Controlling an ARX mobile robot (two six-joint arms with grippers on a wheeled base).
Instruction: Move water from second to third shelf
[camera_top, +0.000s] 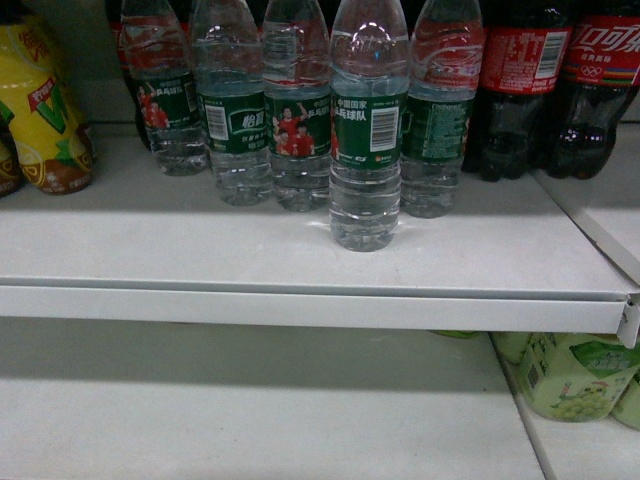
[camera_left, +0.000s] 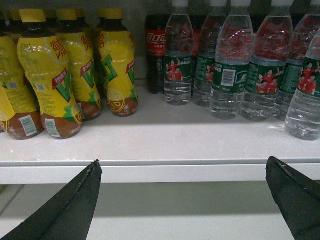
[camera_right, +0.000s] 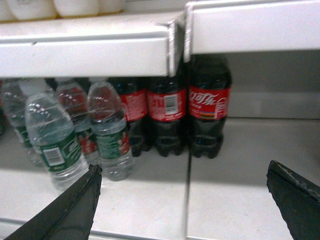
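1. The white shelf (camera_top: 200, 250) carried the water, cola and tea; a second, lower shelf (camera_top: 250, 420) lay beneath it, largely bare in the head view.
2. The water bottle (camera_top: 368, 130) stood upright on the upper of these shelves, forward of its row and nearest the front lip, apart from its neighbours. It appeared full, so it was judged fairly heavy for its size; its thin ribbed plastic wall would likely yield under a hard squeeze and be somewhat slick. The best hold was judged to be across the labelled middle or the ribbed band just below it, where the body is straight.
3. Four more water bottles (camera_top: 232, 110) stood behind and beside it, close enough that a wide approach might knock them.
4. Cola bottles (camera_top: 520, 90) stood to the right of the water, and yellow tea bottles (camera_left: 50, 75) well to the left.
5. Green cans (camera_top: 575, 375) sat on the lower shelf at right, clear of the middle.
6. The left gripper (camera_left: 185, 200) hung before the shelf edge, its fingers (camera_left: 75, 205) spread wide and holding nothing.
7. The right gripper (camera_right: 185, 205) faced the cola, fingers (camera_right: 75, 210) likewise wide and empty.
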